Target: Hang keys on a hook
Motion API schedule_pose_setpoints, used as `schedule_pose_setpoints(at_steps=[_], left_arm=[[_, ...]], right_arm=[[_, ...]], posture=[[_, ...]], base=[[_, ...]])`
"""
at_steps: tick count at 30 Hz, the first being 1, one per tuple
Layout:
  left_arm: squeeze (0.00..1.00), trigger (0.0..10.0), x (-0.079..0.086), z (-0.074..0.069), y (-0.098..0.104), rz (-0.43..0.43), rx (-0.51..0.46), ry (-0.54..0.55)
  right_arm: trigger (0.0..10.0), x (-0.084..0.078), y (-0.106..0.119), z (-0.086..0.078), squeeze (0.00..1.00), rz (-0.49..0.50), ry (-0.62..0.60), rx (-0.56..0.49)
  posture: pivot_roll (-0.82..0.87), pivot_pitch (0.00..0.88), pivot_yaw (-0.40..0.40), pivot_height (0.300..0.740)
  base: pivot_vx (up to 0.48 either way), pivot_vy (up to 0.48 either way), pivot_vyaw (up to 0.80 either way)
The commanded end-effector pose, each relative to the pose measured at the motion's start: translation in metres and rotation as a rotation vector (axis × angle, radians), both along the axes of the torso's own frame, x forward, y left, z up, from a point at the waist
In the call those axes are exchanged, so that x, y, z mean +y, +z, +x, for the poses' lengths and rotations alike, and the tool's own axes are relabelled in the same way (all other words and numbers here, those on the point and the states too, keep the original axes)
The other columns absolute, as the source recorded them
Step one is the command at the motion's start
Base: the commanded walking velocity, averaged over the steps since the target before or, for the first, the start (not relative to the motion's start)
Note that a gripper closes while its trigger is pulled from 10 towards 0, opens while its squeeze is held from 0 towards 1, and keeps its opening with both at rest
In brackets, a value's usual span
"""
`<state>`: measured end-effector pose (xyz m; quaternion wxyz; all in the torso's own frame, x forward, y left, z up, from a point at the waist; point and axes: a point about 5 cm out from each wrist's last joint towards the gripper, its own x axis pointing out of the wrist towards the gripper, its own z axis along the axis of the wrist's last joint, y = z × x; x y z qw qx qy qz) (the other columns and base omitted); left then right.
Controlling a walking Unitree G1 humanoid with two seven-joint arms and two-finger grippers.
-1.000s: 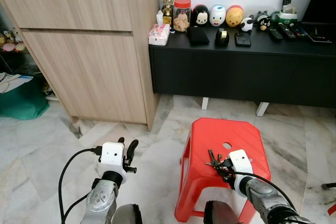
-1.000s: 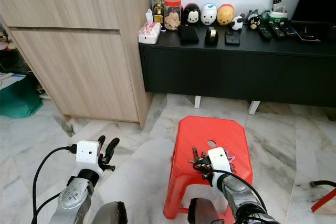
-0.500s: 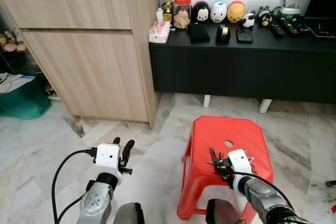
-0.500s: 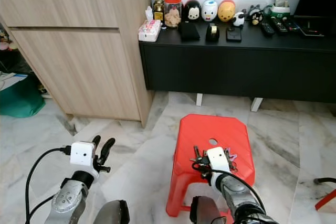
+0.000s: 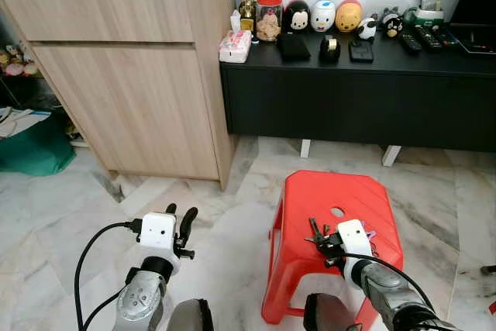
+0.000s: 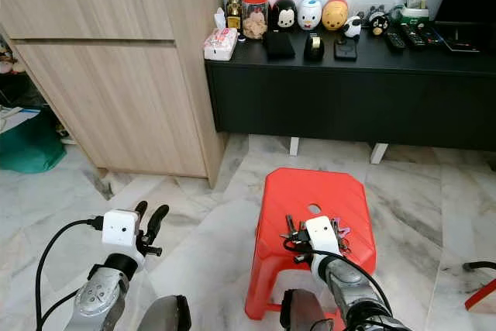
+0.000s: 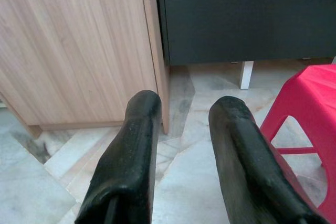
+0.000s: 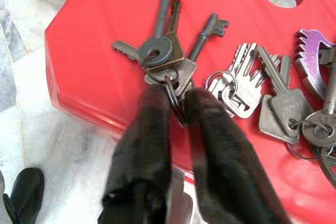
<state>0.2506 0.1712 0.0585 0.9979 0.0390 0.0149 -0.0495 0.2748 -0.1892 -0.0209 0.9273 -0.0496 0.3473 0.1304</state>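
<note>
The left gripper (image 5: 184,225) hovers over the marble floor (image 5: 70,207), fingers apart and empty. On the red stool (image 5: 341,191), the right gripper (image 8: 176,103) pinches the ring of a bunch of keys (image 8: 165,59), seemingly just touching the seat.

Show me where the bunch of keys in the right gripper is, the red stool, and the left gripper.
bunch of keys (image 8: 167,61), right wrist view, on the dark round key head.
red stool (image 5: 325,191), left eye view, on the bare seat top.
left gripper (image 7: 184,145), left wrist view, midway between its two black fingertips.
</note>
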Motion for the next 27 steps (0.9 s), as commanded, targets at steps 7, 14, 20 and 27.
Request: schedule_pose_setpoints(at_steps=[7,14,20,27], left_arm=[[0.00,10.0,0.002,-0.001,0.000,0.010,0.010,0.005],[0.00,10.0,-0.001,0.001,-0.001,0.012,0.015,0.000],[0.00,10.0,-0.001,0.003,-0.001,0.012,0.015,0.004],[0.00,10.0,-0.004,0.005,-0.002,0.002,0.010,0.012]], right_arm=[[0.0,0.001,0.003,0.003,0.00,0.016,-0.006,-0.021],[0.0,0.013,0.006,0.006,0.00,0.064,0.000,-0.074],[0.0,0.014,0.019,0.017,0.00,0.095,-0.047,-0.195],[0.0,0.010,0.041,0.029,0.00,0.172,-0.196,-0.398]], posture=[[0.04,0.042,0.018,0.592],[0.03,0.036,0.016,0.592],[0.02,0.030,0.009,0.592],[0.01,0.018,-0.005,0.592]], base=[[0.000,0.000,0.00],[0.000,0.000,0.00],[0.000,0.000,0.00],[0.000,0.000,0.00]])
